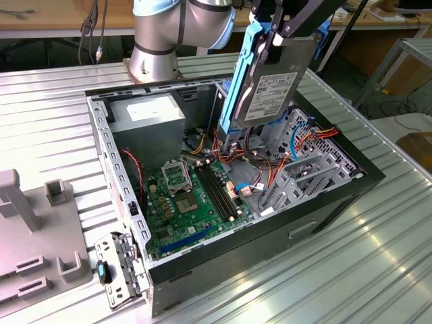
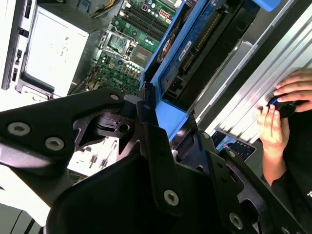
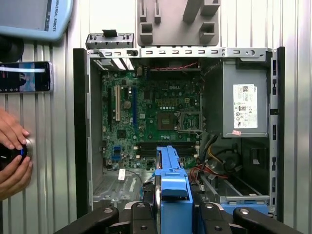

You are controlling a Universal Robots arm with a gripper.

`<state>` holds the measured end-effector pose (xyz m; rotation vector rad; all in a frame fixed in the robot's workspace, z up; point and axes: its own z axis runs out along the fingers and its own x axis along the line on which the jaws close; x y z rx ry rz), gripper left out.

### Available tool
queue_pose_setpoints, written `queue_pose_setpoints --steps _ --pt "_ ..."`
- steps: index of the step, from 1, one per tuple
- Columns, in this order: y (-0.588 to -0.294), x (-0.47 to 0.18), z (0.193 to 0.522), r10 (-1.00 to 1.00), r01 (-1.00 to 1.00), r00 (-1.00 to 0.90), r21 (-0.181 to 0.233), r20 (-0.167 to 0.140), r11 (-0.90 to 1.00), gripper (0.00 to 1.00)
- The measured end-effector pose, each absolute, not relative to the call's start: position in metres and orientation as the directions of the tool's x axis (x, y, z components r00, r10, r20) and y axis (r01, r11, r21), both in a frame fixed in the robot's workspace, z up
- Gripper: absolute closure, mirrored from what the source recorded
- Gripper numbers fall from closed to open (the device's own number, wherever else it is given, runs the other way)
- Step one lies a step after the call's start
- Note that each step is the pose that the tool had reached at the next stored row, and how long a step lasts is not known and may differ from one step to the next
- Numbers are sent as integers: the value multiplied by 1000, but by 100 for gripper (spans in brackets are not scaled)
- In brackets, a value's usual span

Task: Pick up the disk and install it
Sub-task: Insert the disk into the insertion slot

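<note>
Gripper (image 1: 275,34) clenched on hard drive (image 1: 268,91), hung upright above drive cage (image 1: 307,162); seating it well likely needs blue carrier rail (image 1: 241,77) square to cage, clear of cables (image 1: 273,170).

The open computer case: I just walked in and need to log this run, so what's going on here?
The arm's gripper is shut on the disk, holding it tilted on edge above the open case, over the drive cage at the exterior view's right. It is not seated yet. A person's hands rest on a small dark device on the table beside the case.
</note>
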<state>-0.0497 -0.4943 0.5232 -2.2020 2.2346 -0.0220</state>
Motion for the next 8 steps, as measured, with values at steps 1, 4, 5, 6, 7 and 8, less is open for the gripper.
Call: queue_pose_setpoints --steps 1,4,5,6,7,8 --pt "-494 -49 523 -1000 -1000 -15 -13 7 15 63" --pt "-494 -49 523 -1000 -1000 -15 -13 6 15 63" --pt "-494 -49 523 -1000 -1000 -15 -13 6 15 63" --pt "-494 -49 523 -1000 -1000 -15 -13 6 15 63" --pt "-494 -49 523 -1000 -1000 -15 -13 6 15 63" --pt "-494 -49 523 -1000 -1000 -15 -13 6 15 63"
